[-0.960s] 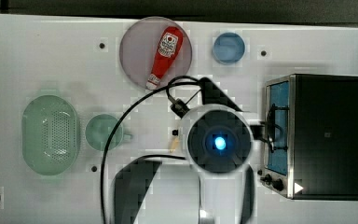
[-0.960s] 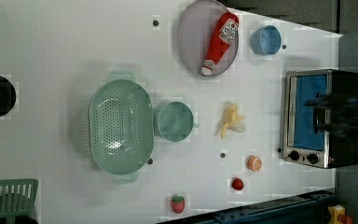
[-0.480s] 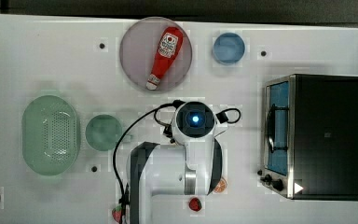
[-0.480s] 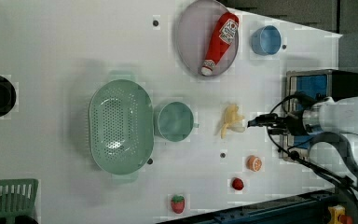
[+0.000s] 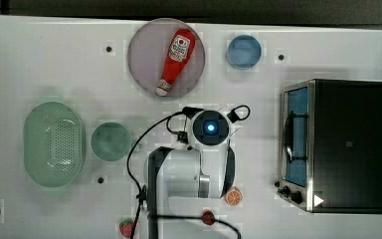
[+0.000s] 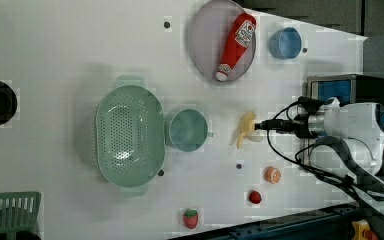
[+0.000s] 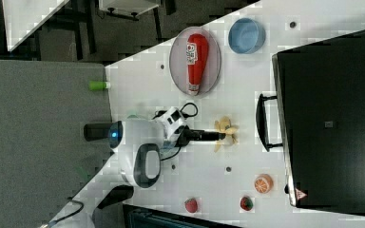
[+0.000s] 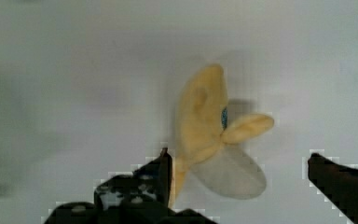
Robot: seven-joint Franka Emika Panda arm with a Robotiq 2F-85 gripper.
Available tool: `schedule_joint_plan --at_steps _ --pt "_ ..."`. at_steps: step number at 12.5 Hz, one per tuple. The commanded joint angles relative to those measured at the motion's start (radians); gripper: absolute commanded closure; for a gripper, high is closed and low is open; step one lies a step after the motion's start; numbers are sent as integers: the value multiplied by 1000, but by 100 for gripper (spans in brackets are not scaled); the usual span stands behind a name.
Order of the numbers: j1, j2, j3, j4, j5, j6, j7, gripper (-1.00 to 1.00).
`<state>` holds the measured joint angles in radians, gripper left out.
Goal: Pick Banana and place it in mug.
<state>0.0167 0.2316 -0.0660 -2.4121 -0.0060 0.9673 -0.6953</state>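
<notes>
Now your gripper [image 8: 235, 186] sits right over the banana [image 8: 205, 116], where a second ago the arm was high above it and half a second ago still coming down to the fruit. In the wrist view the two dark fingers [image 8: 140, 186] stand wide apart low in the frame, one on each side of the banana's lower end, holding nothing; the near finger looks just beside the peel, though you cannot tell whether it touches.

Looking further out, the left view puts the banana [image 6: 246, 130] right of centre, with the finger tips at its right edge. The mug [image 6: 186, 130] stands to the left view's left of it, near but apart, touching the green basket [image 6: 129, 132]. Neither has shifted.

So the approach looks done and the grasp is next: you probably need to come down a little and close. The banana seems partly peeled, with loose flaps, so the grip may catch a flap.

Farthest off, the ketchup bottle [image 6: 236, 45] lies on its plate [image 6: 205, 30] at the upper middle.
</notes>
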Motion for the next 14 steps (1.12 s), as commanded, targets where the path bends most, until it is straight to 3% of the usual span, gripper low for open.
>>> schedule_joint_plan --at_steps 1,6,7,12,13,14 --pt "-17 97 0 7 -21 103 -52 -100" --pt "-14 167 7 -1 -21 219 -52 -100" --pt "-14 171 6 -6 -21 236 -52 -93" --pt "-15 152 8 -17 -20 245 -51 24" --pt "-16 140 6 -24 -19 243 -51 38" --pt "-17 121 4 -27 -19 243 -52 38"
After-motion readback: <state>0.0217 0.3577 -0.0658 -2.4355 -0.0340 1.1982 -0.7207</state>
